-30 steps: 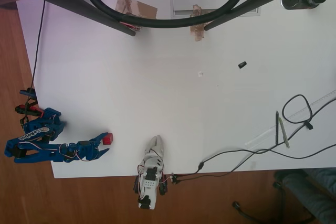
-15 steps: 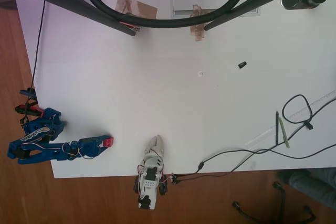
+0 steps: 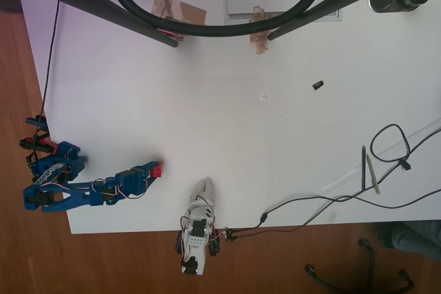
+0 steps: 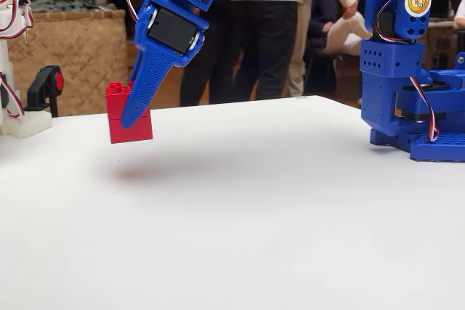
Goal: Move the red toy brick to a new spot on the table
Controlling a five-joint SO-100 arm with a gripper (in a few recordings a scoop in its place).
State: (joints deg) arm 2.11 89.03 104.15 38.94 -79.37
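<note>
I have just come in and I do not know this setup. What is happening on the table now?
A blue robot arm is holding the red toy brick in its hand. In the fixed view the brick hangs clear of the white table, with its shadow on the surface below it. In the overhead view the hand is near the table's lower left corner. A small black piece lies far off, untouched.

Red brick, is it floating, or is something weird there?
Nothing is broken or spilled. The red toy brick looks odd because it hangs clear of the white table, a faint shadow beneath it. It isn't floating: the blue gripper is pinching it. In the overhead view it sits at the gripper's tip.
</note>
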